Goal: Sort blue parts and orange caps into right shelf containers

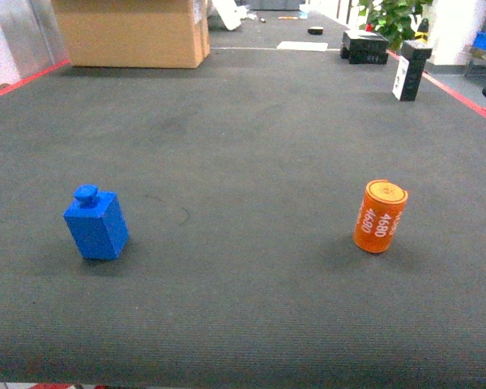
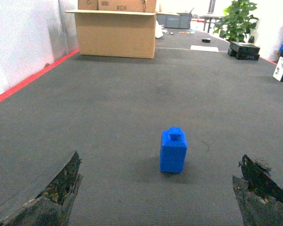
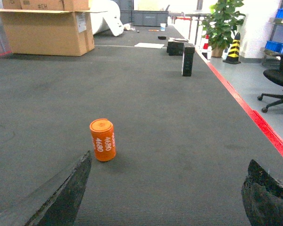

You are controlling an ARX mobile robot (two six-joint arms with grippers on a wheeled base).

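Observation:
A blue part (image 1: 97, 224), a small block with a knob on top, stands on the dark grey mat at the left. An orange cap (image 1: 380, 215) printed 4680 stands upright at the right. Neither gripper shows in the head view. In the left wrist view my left gripper (image 2: 153, 186) is open, with the blue part (image 2: 173, 150) a little ahead of the gap, untouched. My right gripper (image 3: 170, 183) is open too, and the orange cap (image 3: 103, 140) stands ahead near its left finger (image 3: 66, 193). Small blue bins (image 3: 279, 46) sit on a distant rack; I cannot tell whether they are the right shelf containers.
A big cardboard box (image 1: 134, 32) stands at the far left. Black boxes (image 1: 364, 44) and a black-and-white upright box (image 1: 411, 71) stand at the far right. Red tape (image 1: 470, 101) marks the mat's right edge. An office chair (image 3: 278, 80) and a potted plant (image 3: 221, 21) lie beyond.

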